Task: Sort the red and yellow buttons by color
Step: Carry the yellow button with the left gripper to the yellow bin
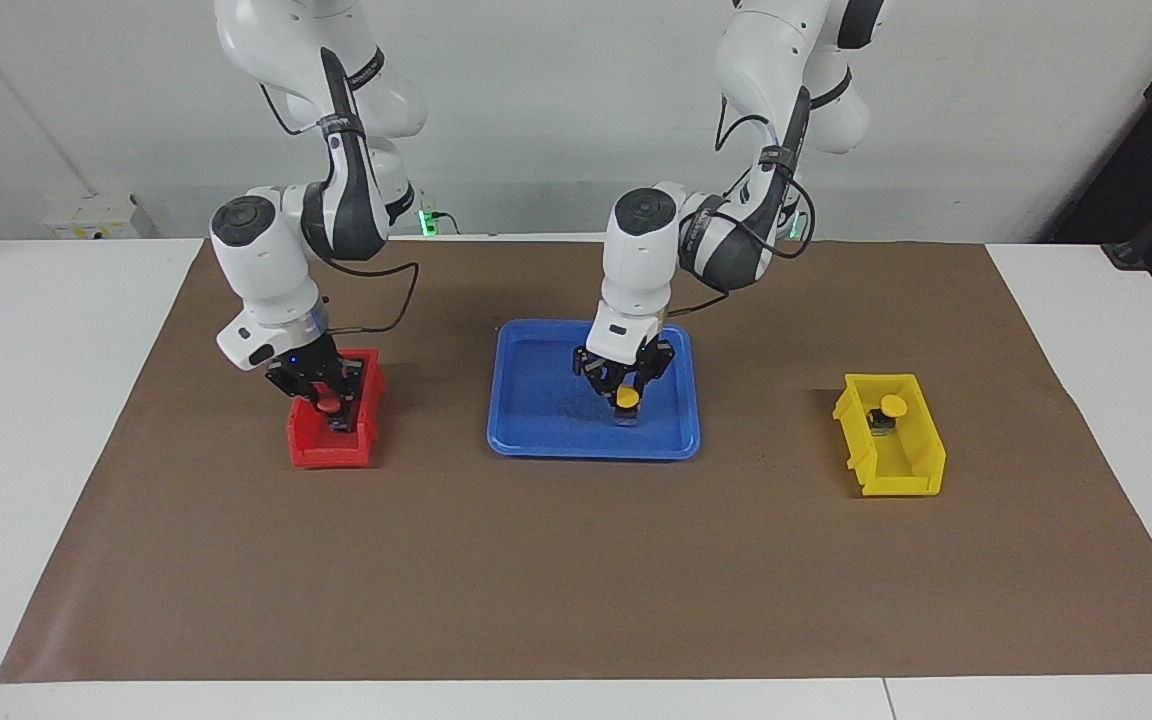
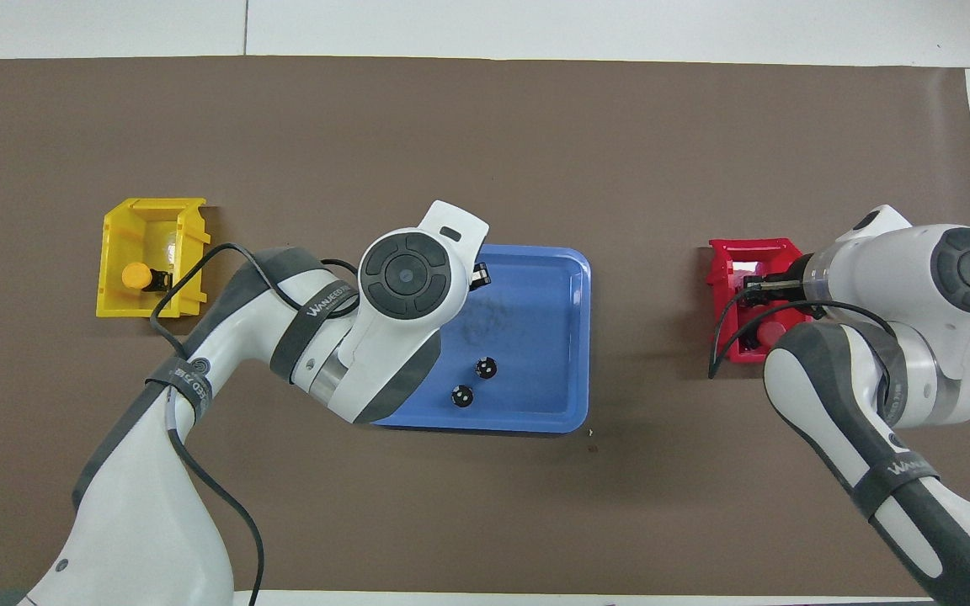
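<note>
The left claw point(image 1: 625, 392) is sitting low in the blue tray point(image 1: 536, 440), its fingers clamped on a yellow button point(image 1: 626, 399) that is standing on the tray floor near the tray's edge toward the left arm's end of the worktop. In the overhead view the arm's wrist is covering this button and only a tip of the claw is showing. Two dark cylinders point(image 2: 473, 381) are standing in the tray, nearer to the robots than the button; in the facing view the arm is hiding them.

The right claw point(image 1: 329, 396) is reaching down into the red bin point(image 1: 314, 448) at the right arm's end of the worktop, with a red button point(image 1: 330, 404) between its fingers. Whether the fingers are gripping the button or are parting from it cannot be told. A second red cap point(image 2: 772, 331) is showing in the bin in the overhead view, partly under the arm.

The yellow bin point(image 1: 911, 478) is sitting at the left arm's end of the brown mat point(image 1: 576, 580), well apart from the tray. Another yellow button point(image 1: 888, 411) is standing inside it, upright with its cap on top.
</note>
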